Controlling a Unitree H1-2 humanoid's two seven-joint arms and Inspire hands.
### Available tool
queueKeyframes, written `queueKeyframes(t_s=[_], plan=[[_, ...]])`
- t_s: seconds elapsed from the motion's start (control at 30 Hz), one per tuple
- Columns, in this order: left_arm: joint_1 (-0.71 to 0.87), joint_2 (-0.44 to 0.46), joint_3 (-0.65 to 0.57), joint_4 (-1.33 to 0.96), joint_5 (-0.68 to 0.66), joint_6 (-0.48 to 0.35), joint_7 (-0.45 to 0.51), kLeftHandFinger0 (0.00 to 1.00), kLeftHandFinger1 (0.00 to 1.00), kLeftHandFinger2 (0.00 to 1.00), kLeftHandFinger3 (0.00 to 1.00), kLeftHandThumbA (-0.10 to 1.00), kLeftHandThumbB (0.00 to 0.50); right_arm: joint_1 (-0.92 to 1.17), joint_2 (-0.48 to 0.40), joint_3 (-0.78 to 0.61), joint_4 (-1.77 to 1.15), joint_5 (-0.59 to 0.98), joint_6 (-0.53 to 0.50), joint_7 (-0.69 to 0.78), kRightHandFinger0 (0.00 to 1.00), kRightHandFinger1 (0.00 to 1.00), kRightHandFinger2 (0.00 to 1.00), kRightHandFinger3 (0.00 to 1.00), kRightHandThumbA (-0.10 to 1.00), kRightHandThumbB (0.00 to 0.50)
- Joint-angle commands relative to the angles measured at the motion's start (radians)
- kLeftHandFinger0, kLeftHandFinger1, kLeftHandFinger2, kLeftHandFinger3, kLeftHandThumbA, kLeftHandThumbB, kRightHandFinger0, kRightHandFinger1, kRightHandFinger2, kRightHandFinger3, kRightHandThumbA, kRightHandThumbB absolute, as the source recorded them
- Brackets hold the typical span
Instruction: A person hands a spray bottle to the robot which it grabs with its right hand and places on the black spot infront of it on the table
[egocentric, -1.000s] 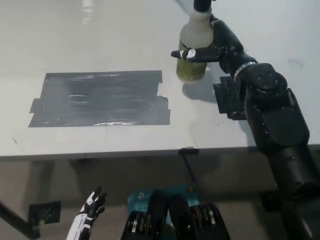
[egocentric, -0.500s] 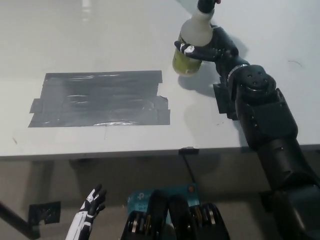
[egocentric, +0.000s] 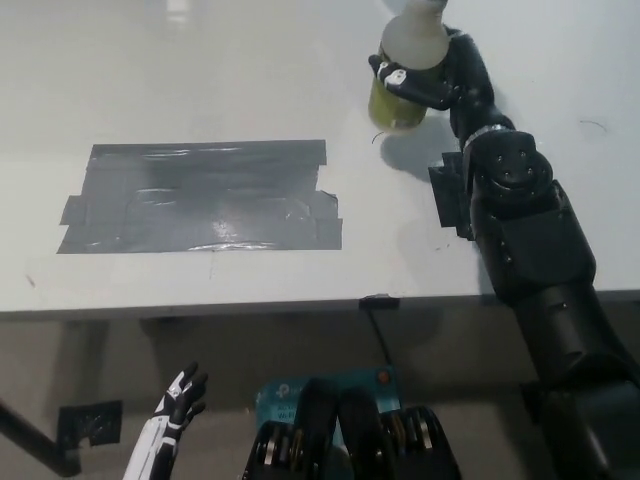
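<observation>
A translucent spray bottle (egocentric: 403, 75) with yellowish liquid in its lower part is at the top of the head view, its top cut off by the picture's edge. My black right hand (egocentric: 440, 80) is shut on the bottle, fingers wrapped around its middle. The bottle hangs above the white table, casting a shadow to its lower right. The black spot (egocentric: 200, 197), a patch of dark tape strips, lies on the table to the left of the bottle and nearer to me. My white left hand (egocentric: 170, 420) rests low at the bottom left, below the table edge, fingers apart.
The white table (egocentric: 200, 80) fills most of the view; its front edge runs across at about two thirds down. A small black tape patch (egocentric: 450, 200) lies under my right forearm. Below the edge is the floor with a teal box (egocentric: 300, 390).
My right hand with the bottle has moved farther away and a little right; the bottle's top now leaves the picture.
</observation>
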Motion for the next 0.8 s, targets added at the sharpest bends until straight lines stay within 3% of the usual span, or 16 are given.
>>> queueKeyframes(t_s=[0.0, 0.13, 0.2, 0.23, 0.3, 0.37, 0.4, 0.5, 0.7, 0.73, 0.77], plan=[[0.000, 0.006, 0.003, -0.027, -0.012, -0.022, -0.007, 1.00, 1.00, 1.00, 1.00, 1.00, 0.065, -0.024, -0.053, -0.001, -0.152, -0.042, -0.110, -0.030, 0.00, 0.12, 0.32, 0.13, 0.24, 0.305], [0.005, 0.012, 0.005, -0.025, 0.008, -0.027, 0.003, 1.00, 1.00, 1.00, 1.00, 0.99, 0.044, 0.022, -0.095, 0.016, -0.202, -0.089, -0.124, -0.034, 0.01, 0.03, 0.20, 0.12, 0.32, 0.343], [0.006, 0.012, 0.003, -0.024, 0.009, -0.028, 0.001, 1.00, 1.00, 1.00, 1.00, 0.99, 0.040, 0.044, -0.108, 0.015, -0.224, -0.089, -0.117, -0.027, 0.01, 0.02, 0.21, 0.17, 0.33, 0.344], [0.008, 0.012, 0.002, -0.024, 0.007, -0.027, 0.000, 1.00, 1.00, 1.00, 1.00, 0.99, 0.035, 0.053, -0.115, 0.017, -0.227, -0.097, -0.111, -0.028, 0.00, 0.04, 0.29, 0.26, 0.39, 0.358], [0.008, 0.010, 0.003, -0.022, 0.000, -0.026, -0.002, 1.00, 1.00, 1.00, 1.00, 0.98, 0.048, 0.072, -0.128, 0.017, -0.225, -0.101, -0.109, -0.028, 0.00, 0.18, 0.50, 0.45, 0.35, 0.350], [0.003, 0.010, 0.003, -0.016, 0.006, -0.034, 0.002, 1.00, 1.00, 1.00, 1.00, 0.99, 0.050, 0.086, -0.135, 0.010, -0.208, -0.089, -0.131, -0.024, 0.01, 0.28, 0.59, 0.54, 0.31, 0.312], [0.004, 0.008, 0.003, -0.020, 0.007, -0.027, 0.003, 1.00, 1.00, 1.00, 1.00, 0.99, 0.043, 0.098, -0.140, 0.010, -0.191, -0.092, -0.160, -0.029, 0.05, 0.31, 0.60, 0.54, 0.27, 0.299], [0.004, 0.011, 0.001, -0.025, 0.015, -0.025, 0.003, 1.00, 1.00, 1.00, 1.00, 1.00, 0.020, 0.113, -0.145, 0.017, -0.176, -0.115, -0.167, -0.048, 0.04, 0.31, 0.59, 0.54, 0.33, 0.321], [0.000, 0.013, 0.005, -0.032, 0.010, -0.018, 0.001, 1.00, 1.00, 1.00, 1.00, 0.99, 0.042, 0.134, -0.132, 0.001, -0.148, -0.102, -0.177, -0.061, 0.09, 0.40, 0.67, 0.59, 0.29, 0.322], [-0.002, 0.012, 0.005, -0.033, 0.011, -0.018, 0.002, 1.00, 1.00, 1.00, 1.00, 0.99, 0.041, 0.140, -0.128, -0.003, -0.145, -0.097, -0.175, -0.062, 0.17, 0.41, 0.65, 0.59, 0.31, 0.324], [-0.002, 0.012, 0.004, -0.036, 0.017, -0.015, 0.004, 1.00, 1.00, 1.00, 1.00, 0.99, 0.040, 0.140, -0.121, -0.002, -0.125, -0.099, -0.187, -0.069, 0.14, 0.37, 0.60, 0.56, 0.33, 0.329]])
